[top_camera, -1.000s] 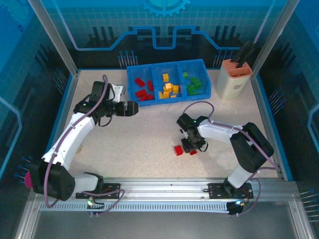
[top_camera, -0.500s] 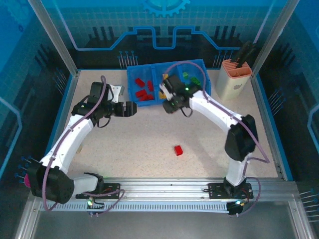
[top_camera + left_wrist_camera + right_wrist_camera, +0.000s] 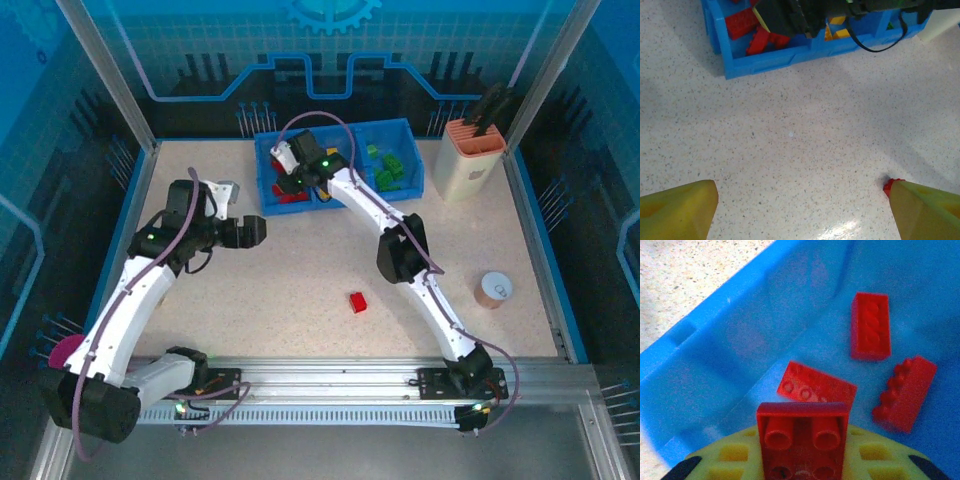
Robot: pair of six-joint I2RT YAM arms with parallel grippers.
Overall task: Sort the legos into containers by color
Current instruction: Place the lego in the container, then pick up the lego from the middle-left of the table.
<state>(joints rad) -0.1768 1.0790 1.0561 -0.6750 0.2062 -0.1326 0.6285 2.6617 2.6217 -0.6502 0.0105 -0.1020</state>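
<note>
My right gripper (image 3: 288, 174) reaches over the left compartment of the blue tray (image 3: 392, 125) and is shut on a red brick (image 3: 802, 440), held studs-up between its yellow fingers (image 3: 735, 457). Below it three red bricks (image 3: 869, 326) lie on that compartment's floor. The middle compartment holds yellow-orange bricks (image 3: 338, 180) and the right one green bricks (image 3: 390, 168). One red brick (image 3: 357, 302) lies alone on the table; its edge (image 3: 888, 185) peeks out beside my left fingertip. My left gripper (image 3: 260, 231) hovers open over bare table in front of the tray (image 3: 765, 56).
A beige holder with an orange slotted top (image 3: 470, 155) stands at the back right. A small peach-coloured cup (image 3: 492, 290) sits on the table at the right. The right arm (image 3: 400, 250) stretches diagonally across the table's middle.
The right arm swung from the table's middle to the tray's left compartment, carrying a red brick. The left arm drew back slightly. The cup is now uncovered.
</note>
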